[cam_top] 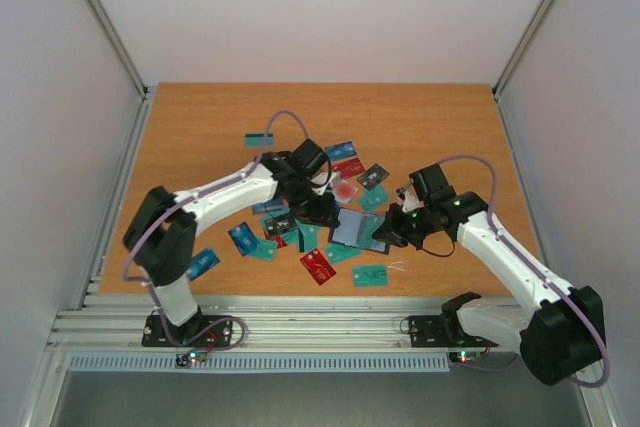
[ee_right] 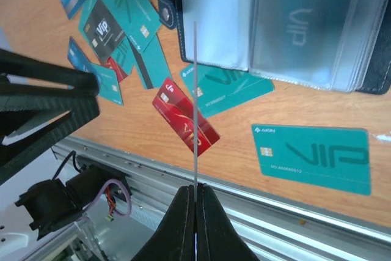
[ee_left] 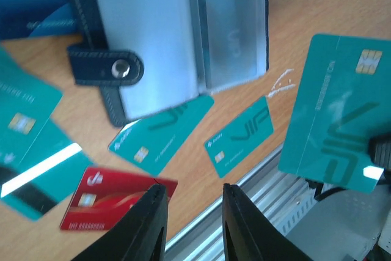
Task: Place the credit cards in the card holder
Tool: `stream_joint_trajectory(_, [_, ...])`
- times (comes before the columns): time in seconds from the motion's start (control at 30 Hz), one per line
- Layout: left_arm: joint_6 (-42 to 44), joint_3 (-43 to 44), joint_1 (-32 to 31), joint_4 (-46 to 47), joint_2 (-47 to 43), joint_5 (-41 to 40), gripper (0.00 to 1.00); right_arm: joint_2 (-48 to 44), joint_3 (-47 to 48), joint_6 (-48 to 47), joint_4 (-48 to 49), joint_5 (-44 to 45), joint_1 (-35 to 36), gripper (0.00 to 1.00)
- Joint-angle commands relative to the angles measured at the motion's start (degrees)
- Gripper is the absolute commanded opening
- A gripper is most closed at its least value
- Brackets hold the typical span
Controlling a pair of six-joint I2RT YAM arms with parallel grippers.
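The card holder (cam_top: 356,229) lies open on the wooden table, its clear sleeves (ee_left: 232,29) facing up and its clasp tab (ee_left: 107,68) to one side. My right gripper (ee_right: 195,186) is shut on a teal credit card (ee_left: 333,111), which stands edge-on (ee_right: 195,102) just in front of the holder (ee_right: 275,22). My left gripper (ee_left: 193,189) hovers open beside the holder's left flap with nothing between its fingers. Loose credit cards lie around: a red one (ee_right: 183,117), teal ones (ee_right: 311,158) (ee_left: 162,132), and several more (cam_top: 250,237).
More cards lie further out: a blue one (cam_top: 202,263) near the left arm, a teal one (cam_top: 259,139) at the back, a red and a dark one (cam_top: 360,172) behind the holder. The metal rail (cam_top: 300,312) runs along the table's near edge.
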Motion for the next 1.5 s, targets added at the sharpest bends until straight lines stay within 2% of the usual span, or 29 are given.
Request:
stream_joint_trajectory(0.0, [2.91,6.2,0.17,4.55,6.79,3.8,0.25,4.48,1.24,-10.61,-0.62,-8.7,-4.41,0.01])
stream_joint_trajectory(0.2, [5.29,10.9,1.01,4.24,14.11,3.42,0.2,11.3,1.57,-12.97,5.02,-8.83,-5.84,0.01])
stream_joint_trajectory(0.57, [11.99,12.67,2.28,2.49,18.82,2.67,0.19,15.8,-2.53,-14.68,14.97,-5.27,-5.86,0.01])
stream_joint_trajectory(1.0, [13.26,10.32,2.64,5.08,21.28,2.61,0.19,15.73,-3.83,-15.17,17.58,-1.9,-6.91,0.01])
stream_joint_trajectory(1.47, [13.62,9.2,2.64,4.87,21.61,0.98,0.18,19.64,-3.73,-16.07,21.0,-2.15,-7.27,0.01])
